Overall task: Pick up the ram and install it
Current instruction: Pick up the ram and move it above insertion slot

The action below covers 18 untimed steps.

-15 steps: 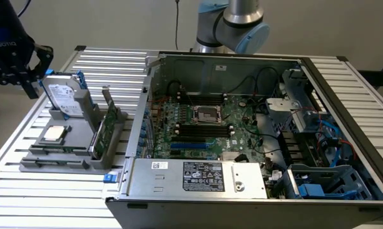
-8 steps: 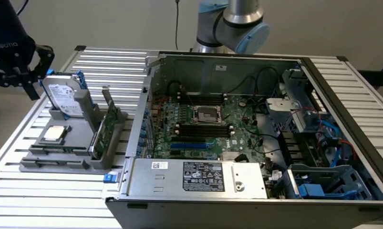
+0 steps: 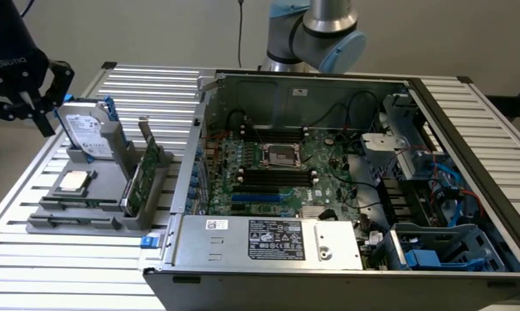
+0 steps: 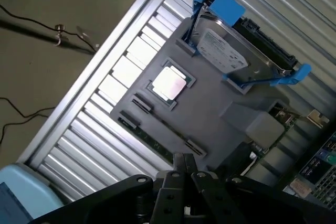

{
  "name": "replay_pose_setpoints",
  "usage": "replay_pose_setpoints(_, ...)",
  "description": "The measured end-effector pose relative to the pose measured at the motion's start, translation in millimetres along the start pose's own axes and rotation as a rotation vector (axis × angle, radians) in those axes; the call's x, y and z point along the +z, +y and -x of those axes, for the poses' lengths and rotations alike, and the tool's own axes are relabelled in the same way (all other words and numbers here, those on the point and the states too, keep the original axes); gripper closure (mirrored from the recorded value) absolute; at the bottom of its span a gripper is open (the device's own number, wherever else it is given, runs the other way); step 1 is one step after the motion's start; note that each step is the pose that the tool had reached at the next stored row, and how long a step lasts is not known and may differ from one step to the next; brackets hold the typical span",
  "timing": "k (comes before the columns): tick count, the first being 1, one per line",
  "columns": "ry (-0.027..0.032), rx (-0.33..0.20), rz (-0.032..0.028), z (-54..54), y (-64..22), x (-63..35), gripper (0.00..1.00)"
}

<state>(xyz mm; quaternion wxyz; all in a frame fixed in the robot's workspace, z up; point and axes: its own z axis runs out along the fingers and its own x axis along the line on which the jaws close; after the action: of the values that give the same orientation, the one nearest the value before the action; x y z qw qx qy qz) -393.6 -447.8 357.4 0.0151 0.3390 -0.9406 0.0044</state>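
Pincer: the gripper (image 4: 184, 163) had its fingertips drawn together with nothing between them. In the exterior view it hung at about 10 o'clock, above the table's far corner.
Ram: the ram (image 4: 149, 139) lay unlifted along the lowest step of the grey holder (image 4: 210, 108), a thin dark-green strip set in its slot. In the wrist view it was the part closest to the fingertips, though not touching them.
Holder: it sat on the slatted table (image 3: 87, 265), at 9 o'clock from the computer case (image 3: 242, 243) in the exterior view.
Processor: the processor chip (image 3: 75, 182) rested flat in a square recess (silver lid up), between the ram's step and the hard drive.
Hard drive: the hard drive (image 3: 84, 133), on blue rails, stood tilted at the holder's far end, at 12 o'clock from the processor.
Expansion card: the expansion card (image 3: 141, 175) stood on edge at 3 o'clock from the processor, on the holder's side nearest the case.
Case: it lay open, with the motherboard (image 3: 277, 184) facing up and black memory slots (image 3: 277, 176) beside its central socket.
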Motion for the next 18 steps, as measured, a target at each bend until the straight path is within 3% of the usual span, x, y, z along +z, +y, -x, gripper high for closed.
replay_pose_setpoints(18,0.0007,-0.320,-0.0101,0.2,0.0,9.2,0.89)
